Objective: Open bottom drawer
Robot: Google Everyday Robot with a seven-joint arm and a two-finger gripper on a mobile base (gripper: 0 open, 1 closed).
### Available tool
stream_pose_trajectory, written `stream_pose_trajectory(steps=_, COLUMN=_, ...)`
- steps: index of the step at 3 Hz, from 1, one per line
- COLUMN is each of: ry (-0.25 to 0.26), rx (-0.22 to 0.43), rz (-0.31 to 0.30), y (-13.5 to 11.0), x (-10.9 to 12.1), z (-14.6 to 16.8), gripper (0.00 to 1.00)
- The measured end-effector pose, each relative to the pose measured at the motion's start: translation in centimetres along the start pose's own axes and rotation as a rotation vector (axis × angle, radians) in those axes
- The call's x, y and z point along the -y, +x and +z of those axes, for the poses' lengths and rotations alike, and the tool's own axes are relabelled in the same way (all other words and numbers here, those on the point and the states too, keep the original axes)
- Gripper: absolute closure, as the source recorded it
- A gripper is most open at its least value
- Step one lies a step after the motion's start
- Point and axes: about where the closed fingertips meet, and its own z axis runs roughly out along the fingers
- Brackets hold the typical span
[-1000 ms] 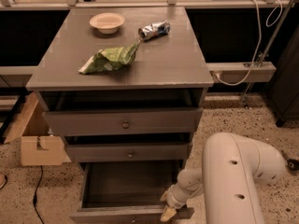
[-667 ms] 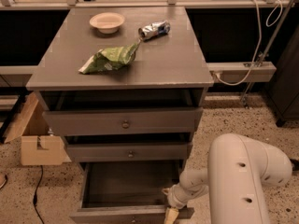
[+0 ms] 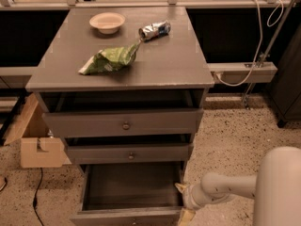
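Note:
The bottom drawer (image 3: 117, 216) of the grey cabinet (image 3: 178, 65) is pulled out, and its dark, empty inside shows from above. Its flat front lies at the bottom edge of the camera view, and its knob is barely in view. My gripper (image 3: 184, 202) is at the drawer's front right corner, low near the floor. Its fingers stand apart, one tan fingertip (image 3: 180, 188) by the drawer's right side and the other by the front. It holds nothing. My white arm (image 3: 277, 187) comes in from the lower right.
The top drawer (image 3: 124, 123) and middle drawer (image 3: 129, 153) are slightly ajar. A bowl (image 3: 107, 21), a crushed can (image 3: 154, 30) and a green bag (image 3: 109, 60) lie on the cabinet top. A cardboard box (image 3: 40, 147) sits on the floor at the left.
My arm has shifted to the right and the gripper has moved slightly right along the drawer's front corner. The bottom drawer stays pulled out.

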Motion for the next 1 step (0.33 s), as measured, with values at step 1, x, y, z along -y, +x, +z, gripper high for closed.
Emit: stream_pose_trajectory(steps=1, ry=0.072, rx=0.024, rz=-0.009, y=0.54, x=0.65, z=-5.62, gripper=0.0)
